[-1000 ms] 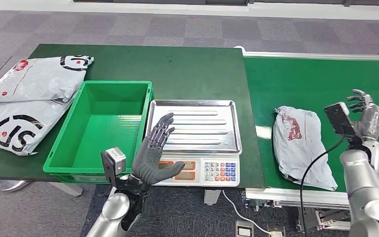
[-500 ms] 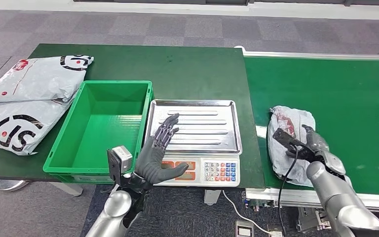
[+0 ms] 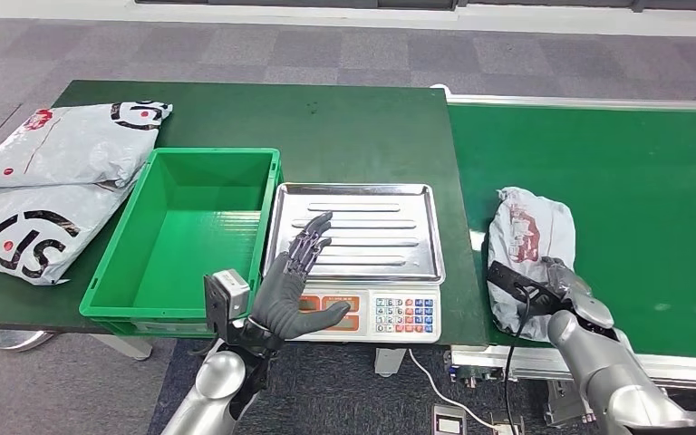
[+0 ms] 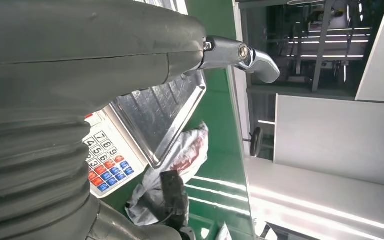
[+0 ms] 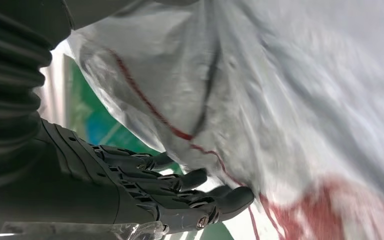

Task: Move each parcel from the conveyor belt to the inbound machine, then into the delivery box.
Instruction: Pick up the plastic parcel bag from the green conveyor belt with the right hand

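Parcel (image 3: 530, 249), a crumpled grey bag with red print, lies on the green conveyor belt (image 3: 634, 172) just beside the scale (image 3: 355, 258), and the right hand (image 3: 569, 292), which a second ago hung raised and well clear of it, has come down onto its near end. Its fingers (image 5: 180, 182) lie against the plastic, but whether they grip it I cannot tell. The left hand (image 3: 292, 288) stays open at the scale's front edge, so the lift toward the steel tray (image 3: 399, 195) looks about to begin.

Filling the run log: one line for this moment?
right hand: on parcel, grip unclear | left hand: open above scale | green box: empty
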### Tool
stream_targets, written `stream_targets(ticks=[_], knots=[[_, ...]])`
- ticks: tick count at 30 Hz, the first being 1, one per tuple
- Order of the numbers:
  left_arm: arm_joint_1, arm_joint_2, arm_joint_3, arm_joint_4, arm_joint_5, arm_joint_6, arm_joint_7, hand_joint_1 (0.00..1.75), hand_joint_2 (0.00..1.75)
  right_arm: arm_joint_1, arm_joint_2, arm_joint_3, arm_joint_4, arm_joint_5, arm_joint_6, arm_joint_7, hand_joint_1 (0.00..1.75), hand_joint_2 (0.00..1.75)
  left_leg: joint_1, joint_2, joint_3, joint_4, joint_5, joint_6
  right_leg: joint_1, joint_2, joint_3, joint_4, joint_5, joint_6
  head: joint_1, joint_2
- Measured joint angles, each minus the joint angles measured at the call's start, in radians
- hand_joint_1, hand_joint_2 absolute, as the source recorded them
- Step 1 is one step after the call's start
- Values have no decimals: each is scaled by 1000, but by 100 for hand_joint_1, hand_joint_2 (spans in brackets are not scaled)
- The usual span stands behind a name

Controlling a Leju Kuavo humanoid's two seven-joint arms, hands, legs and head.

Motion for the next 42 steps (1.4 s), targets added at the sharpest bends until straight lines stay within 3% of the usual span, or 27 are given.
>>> stream_targets(ticks=[2, 20, 23, 27, 32, 38, 40, 42], knots=[[0, -2, 0, 2, -4, 2, 0, 0, 175, 12, -1, 13, 0, 9, 7, 19, 175, 175, 0, 0, 0, 0, 0, 0, 0, 0, 0, 0, 0, 0, 0, 0], [-4, -7, 0, 12, -5, 5, 5, 0, 175, 27, -5, 35, -1, -29, 96, -47, 175, 175, 0, 0, 4, 1, 0, 1, 0, 0, 5, -1, 0, 0, 0, 0], [-1, -6, 0, 6, -4, 5, 7, 0, 175, 29, -4, 35, -4, -52, 61, -71, 175, 175, 0, 0, 3, 1, 0, 1, 0, 0, 5, -1, 0, 0, 0, 0], [22, 1, 2, -28, -3, 13, 17, 0, 175, 31, -4, 35, -38, -137, -63, -145, 175, 175, 0, 0, 1, 1, 0, 1, 0, 0, 4, -1, 0, 0, 0, 0], [60, 12, 14, -86, -14, 32, 28, 0, 175, 57, -25, 14, -255, -284, -194, -215, 175, 175, 0, -1, 0, 1, 0, 1, 0, 0, 2, -1, 0, 1, 0, 0], [67, 13, 19, -96, -18, 38, 27, 0, 175, 74, -29, 0, -345, -309, -214, -229, 175, 175, 0, -1, 0, 1, 0, 1, 0, -1, 2, -1, 0, 1, 0, 0], [68, 13, 23, -101, -22, 45, 22, 0, 175, 106, -27, -30, -484, -316, -239, -258, 175, 175, 0, -1, 0, 1, 0, 1, 0, -1, 2, -1, 0, 1, 0, 0], [68, 13, 29, -108, -25, 55, 13, 0, 175, 168, -17, -84, -737, -312, -301, -334, 175, 175, 0, -1, 0, 1, -1, 1, 0, -1, 2, -1, -1, 1, 0, 0]])
